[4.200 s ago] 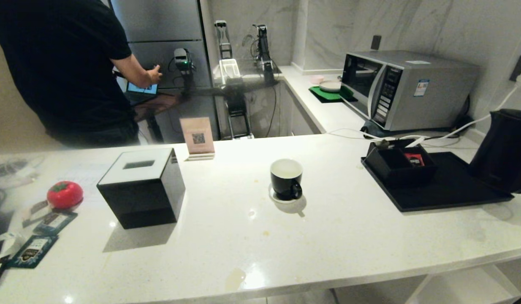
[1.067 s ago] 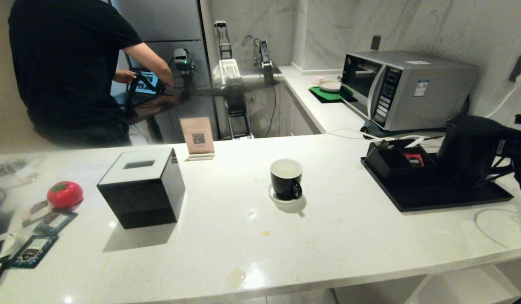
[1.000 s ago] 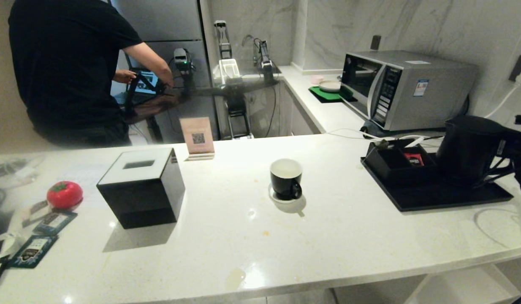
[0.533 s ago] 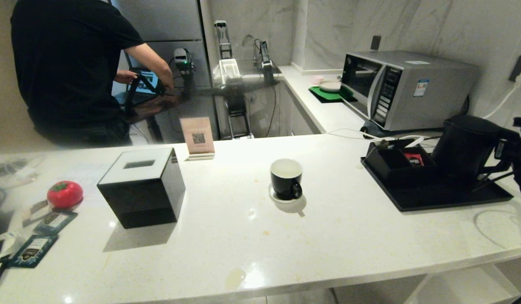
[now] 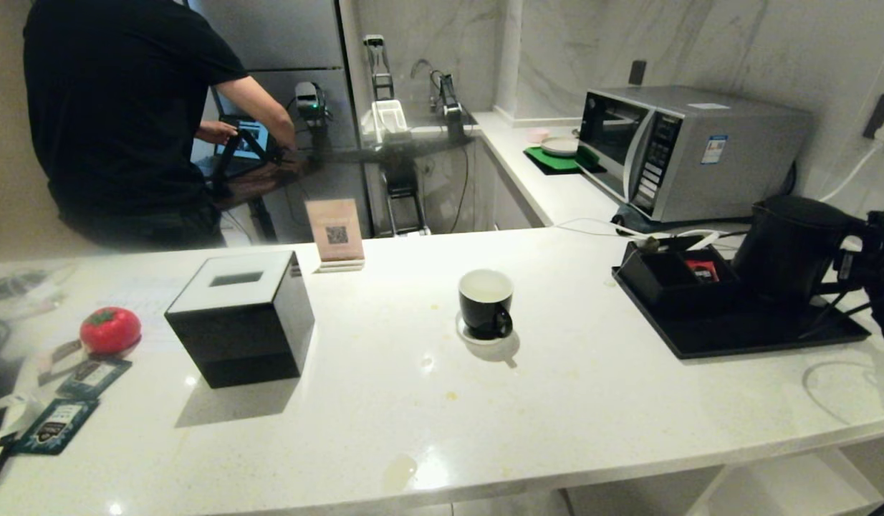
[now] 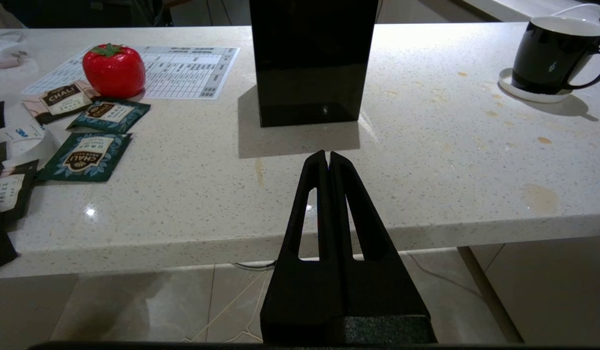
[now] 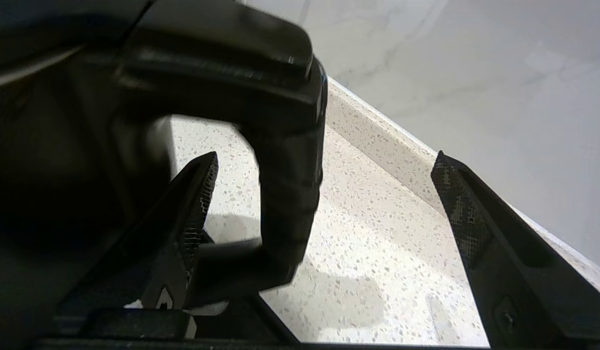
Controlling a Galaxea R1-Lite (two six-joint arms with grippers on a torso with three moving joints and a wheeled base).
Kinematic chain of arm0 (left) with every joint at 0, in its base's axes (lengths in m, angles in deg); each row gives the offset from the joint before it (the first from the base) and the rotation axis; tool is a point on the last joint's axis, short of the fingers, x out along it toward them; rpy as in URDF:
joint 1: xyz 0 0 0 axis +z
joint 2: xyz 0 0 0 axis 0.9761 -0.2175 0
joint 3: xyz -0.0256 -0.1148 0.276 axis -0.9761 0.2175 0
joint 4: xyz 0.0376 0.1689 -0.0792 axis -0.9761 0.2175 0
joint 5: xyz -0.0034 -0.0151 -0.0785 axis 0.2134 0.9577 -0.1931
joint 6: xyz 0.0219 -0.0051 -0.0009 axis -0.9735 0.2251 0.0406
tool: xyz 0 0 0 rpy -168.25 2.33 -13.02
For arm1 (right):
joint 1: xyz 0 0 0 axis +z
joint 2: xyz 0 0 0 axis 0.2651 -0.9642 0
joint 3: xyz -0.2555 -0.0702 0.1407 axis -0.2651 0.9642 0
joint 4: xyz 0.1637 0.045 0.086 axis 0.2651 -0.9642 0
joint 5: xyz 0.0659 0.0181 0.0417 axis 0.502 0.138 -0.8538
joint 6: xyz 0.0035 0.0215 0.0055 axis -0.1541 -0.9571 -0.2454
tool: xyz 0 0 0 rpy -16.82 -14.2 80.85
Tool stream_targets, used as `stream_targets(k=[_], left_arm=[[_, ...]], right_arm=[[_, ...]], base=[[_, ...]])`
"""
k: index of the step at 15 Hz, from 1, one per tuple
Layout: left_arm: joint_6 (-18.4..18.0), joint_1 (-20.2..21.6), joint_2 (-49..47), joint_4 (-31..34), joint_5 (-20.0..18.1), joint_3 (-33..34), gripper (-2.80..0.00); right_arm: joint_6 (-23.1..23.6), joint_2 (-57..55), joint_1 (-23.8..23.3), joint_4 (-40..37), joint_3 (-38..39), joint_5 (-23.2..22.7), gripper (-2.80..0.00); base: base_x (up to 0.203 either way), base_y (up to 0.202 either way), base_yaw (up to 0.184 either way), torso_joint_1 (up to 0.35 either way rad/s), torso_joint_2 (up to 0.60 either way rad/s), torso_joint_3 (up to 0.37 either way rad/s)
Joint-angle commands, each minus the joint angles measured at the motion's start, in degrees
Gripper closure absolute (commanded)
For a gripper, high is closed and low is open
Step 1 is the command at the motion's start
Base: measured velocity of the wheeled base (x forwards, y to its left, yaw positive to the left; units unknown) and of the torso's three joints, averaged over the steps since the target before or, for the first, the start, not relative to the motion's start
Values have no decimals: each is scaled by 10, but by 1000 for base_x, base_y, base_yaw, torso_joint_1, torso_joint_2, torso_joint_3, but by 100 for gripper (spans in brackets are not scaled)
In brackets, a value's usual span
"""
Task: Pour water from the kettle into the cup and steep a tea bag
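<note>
Kettle point(image 5: 789, 247) standing upright on the black tray point(image 5: 707, 340), at about 3 o'clock of the head view, its loop handle point(image 7: 285, 194) turned toward the right edge. Right tool point(image 7: 324, 204) sitting at that handle with its fingers spread wide: one finger point(image 7: 183, 228) reaching into the loop, the other point(image 7: 480, 228) standing well clear on the outer side, so the handle bar is lying between them with nothing clamped. In the head view only part of the right tool point(image 5: 854, 276) is showing, dark, at the frame's edge just beside the kettle.

Small black box point(image 5: 675, 276) with a red packet inside is sharing the tray, at the kettle's 9 o'clock. Microwave point(image 5: 689, 150) is sitting behind the tray at 12 o'clock from it.

Cup point(image 5: 486, 302) is resting on a white coaster point(image 5: 478, 335) mid-bench, well apart from the tray, at its 9 o'clock; white inside, ear handle facing the robot.

Black cube box point(image 5: 241, 315) with white top is farther out at 9 o'clock of the cup. Red tomato-shaped thing point(image 5: 110, 330) and dark teal packets point(image 5: 55, 423) are lying near the bench point(image 5: 428, 416) edge at far 9 o'clock.

Left tool point(image 6: 328, 160) is held level above the bench's near edge, fingers pressed together, holding nothing.

A person in a black shirt point(image 5: 127, 107) is standing beyond the bench at 11 o'clock.
</note>
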Motion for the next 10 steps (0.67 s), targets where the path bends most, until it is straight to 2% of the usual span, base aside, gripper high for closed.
stream_targets(k=[1, 10], left_arm=[[0, 0, -1, 0, 1, 0, 0], [1, 0, -1, 0, 1, 0, 0]], right_arm=[[6, 11, 0, 16, 31, 1, -280], [10, 87, -1, 47, 165, 1, -280]], base=[[0, 0, 0, 0, 0, 0], [0, 0, 0, 0, 0, 0]])
